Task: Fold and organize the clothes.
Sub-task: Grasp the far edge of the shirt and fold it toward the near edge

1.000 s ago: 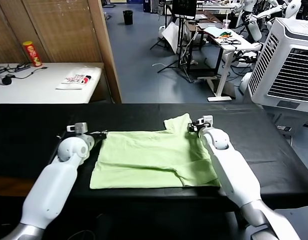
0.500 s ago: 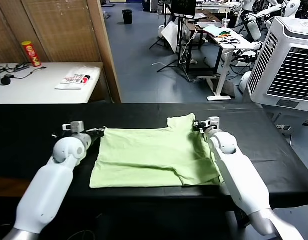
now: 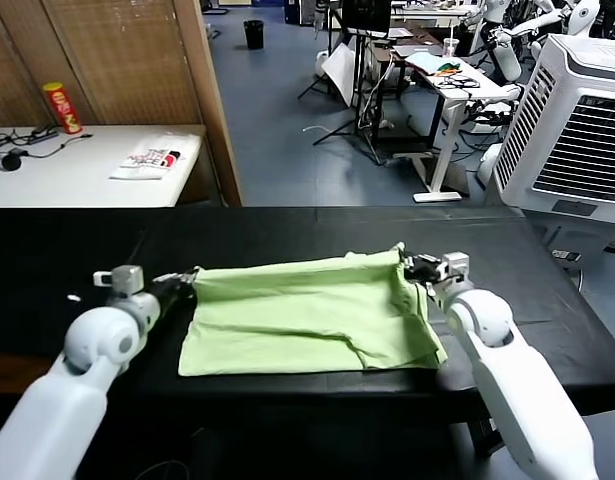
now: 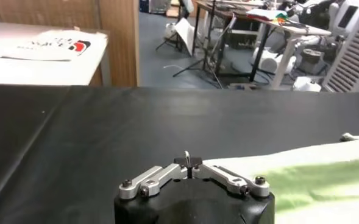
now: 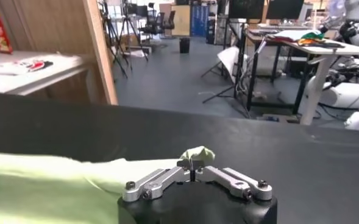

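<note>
Black desk [image 3: 287,225] fills the foreground, workshop floor and another white table behind it. Left end effector [image 3: 184,281] sits at the shirt's far-left corner, fingers pinched shut on the T-shirt [image 3: 302,315] edge; in the left wrist view [image 4: 189,163] the jaws are closed with the green cloth running off to one side. Right end effector [image 3: 415,266] is at the far-right corner, also clenched on the fabric; the right wrist view [image 5: 192,165] shows a small green tuft of shirt [image 5: 57,176] caught between the closed tips.

Both corners held look lifted well off the desk, so the far hem is stretched between the two end effectors as a raised edge. Rest of the shirt lies flat toward the robot, near hem close to the desk's front edge. Long axis of the held edge runs left-right, across the robot. Shirt lies inward of and nearer than both end effectors; each arm owns its own corner, neither is closer to the middle.

Likely step: carrying the far edge toward the near hem for a fold in half. That needs both arms pulling back together at even height, or the edge skews.

Open room: bare black desk left of the left arm, right of the right arm and beyond the shirt. Near side is tight, the front edge is just past the hem. Right side of the shirt is already bunched with a loose fold near the right forearm, may crease.
</note>
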Available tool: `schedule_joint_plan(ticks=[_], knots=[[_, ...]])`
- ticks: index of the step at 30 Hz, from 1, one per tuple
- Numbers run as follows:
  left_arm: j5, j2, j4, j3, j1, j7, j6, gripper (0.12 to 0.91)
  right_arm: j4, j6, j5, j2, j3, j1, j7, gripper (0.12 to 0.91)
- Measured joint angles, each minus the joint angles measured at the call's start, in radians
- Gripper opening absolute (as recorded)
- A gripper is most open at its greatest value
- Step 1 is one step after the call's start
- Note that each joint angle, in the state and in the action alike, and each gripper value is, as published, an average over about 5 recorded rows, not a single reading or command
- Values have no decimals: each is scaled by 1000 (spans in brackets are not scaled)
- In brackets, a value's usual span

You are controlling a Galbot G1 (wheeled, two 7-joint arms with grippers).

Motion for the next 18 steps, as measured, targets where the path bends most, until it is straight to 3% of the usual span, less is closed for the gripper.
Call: schedule_joint_plan(ticks=[11,18], knots=[[38,22,-161,-92,189,-28,5,126,151,-68,8,-76,42,-149,18,122],[62,14,-211,-134,298,-45,19,126,207,-105,-18,-89,58,-229,25,122]])
